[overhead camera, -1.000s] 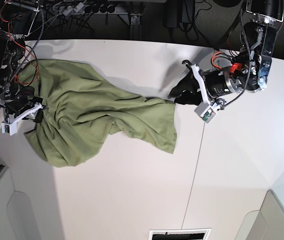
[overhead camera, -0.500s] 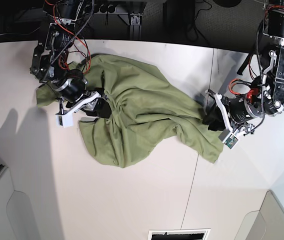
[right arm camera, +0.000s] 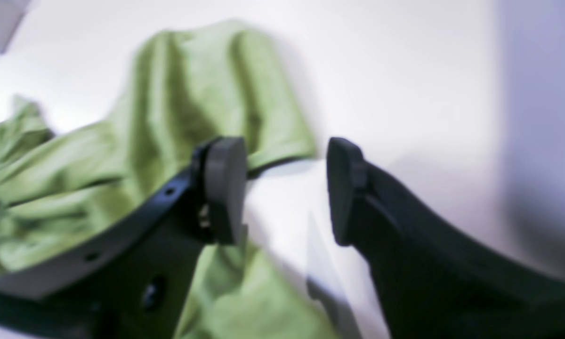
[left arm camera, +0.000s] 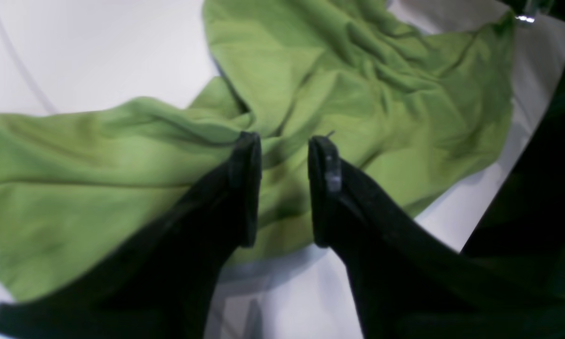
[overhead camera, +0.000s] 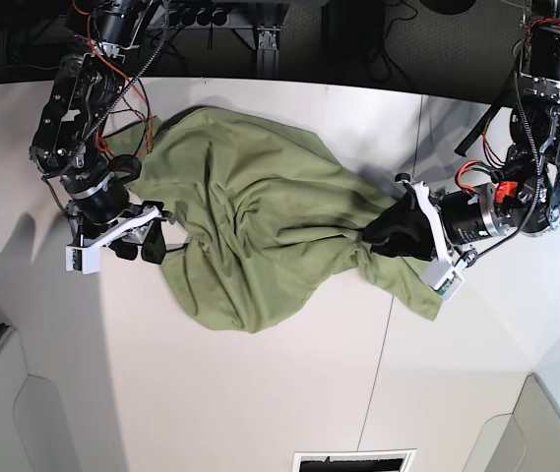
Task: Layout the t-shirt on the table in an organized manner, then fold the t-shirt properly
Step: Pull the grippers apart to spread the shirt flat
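the t-shirt [overhead camera: 260, 221] lies crumpled on the white worktop [overhead camera: 260, 393], long axis running between the arms; the left tool [left arm camera: 285, 188], narrowly parted, sits over its edge folds, while the right tool [right arm camera: 282, 188], wide and empty, straddles the opposite hem.

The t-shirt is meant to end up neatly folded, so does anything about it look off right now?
The t-shirt lies crumpled and twisted on the table, bunched by the left gripper. No tear shows.
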Tool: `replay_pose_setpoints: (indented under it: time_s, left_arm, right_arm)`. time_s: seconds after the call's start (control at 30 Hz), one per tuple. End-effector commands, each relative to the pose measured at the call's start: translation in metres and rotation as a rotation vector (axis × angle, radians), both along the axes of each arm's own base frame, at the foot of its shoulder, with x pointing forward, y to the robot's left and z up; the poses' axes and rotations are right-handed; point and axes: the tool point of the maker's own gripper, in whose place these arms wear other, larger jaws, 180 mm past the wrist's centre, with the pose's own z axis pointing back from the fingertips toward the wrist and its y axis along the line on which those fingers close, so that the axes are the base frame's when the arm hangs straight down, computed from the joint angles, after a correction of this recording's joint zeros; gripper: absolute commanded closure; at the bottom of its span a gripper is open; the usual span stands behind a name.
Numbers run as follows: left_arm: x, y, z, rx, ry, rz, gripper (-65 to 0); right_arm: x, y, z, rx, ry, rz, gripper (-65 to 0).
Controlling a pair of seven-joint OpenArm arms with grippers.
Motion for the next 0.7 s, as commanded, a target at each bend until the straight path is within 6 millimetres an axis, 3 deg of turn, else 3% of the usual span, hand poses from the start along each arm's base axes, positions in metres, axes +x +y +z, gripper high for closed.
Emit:
replay_pose_setpoints:
  time_s: [0.0,0.3,0.37,0.5,0.67]
  left_arm:
    - [0.005,-0.005,0.015,-0.032,-0.047,-0.012,-20.3]
    - [-0.004,-0.017,0.002,-0.048,-0.018,-0.012,-20.3]
    - [-0.008,-0.017,0.000,-0.050,-0.008,-0.012,-20.3]
    - [-0.021,-0.018,-0.011,-0.058,0.032,-0.011,-20.3]
    - [-0.038,-0.017,-0.026,-0.050,0.083,-0.010,-20.3]
  right_arm:
    - [0.016,-0.004,0.015,0.000,-0.054,-0.015,-28.2]
    - [0.049,0.011,-0.018,0.065,0.045,0.016,-27.8]
    - [0.050,0.015,-0.025,0.076,0.070,0.026,-21.6]
    - [0.047,0.018,-0.029,0.078,0.074,0.050,0.0]
    - [0.049,-0.002,-0.021,0.029,0.051,0.049,0.0]
